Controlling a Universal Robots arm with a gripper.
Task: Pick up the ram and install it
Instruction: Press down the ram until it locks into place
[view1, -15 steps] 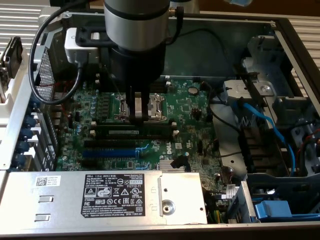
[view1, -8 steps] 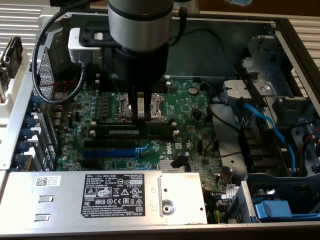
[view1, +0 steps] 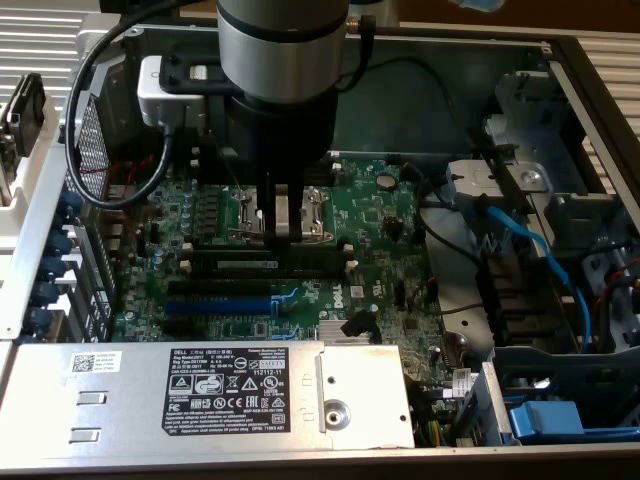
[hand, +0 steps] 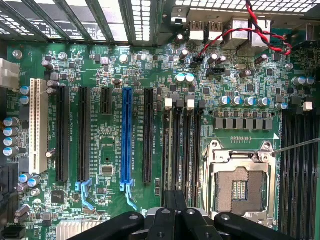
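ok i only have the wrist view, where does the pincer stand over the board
observer: in the exterior view the pincer hangs shut, its tips in front of the cpu socket, just above the memory slots.
operator: and the ram, is it held
observer: it does not look held. the ram lies along the slots under the tips. whether it is seated, I cannot tell.
operator: anything beside the board
observer: a blue cable runs down on the exterior view's right, apart from the arm.

light: uneven, bright patches and shadow | glare: overexposed vents (hand: 135, 20) | focus: soft
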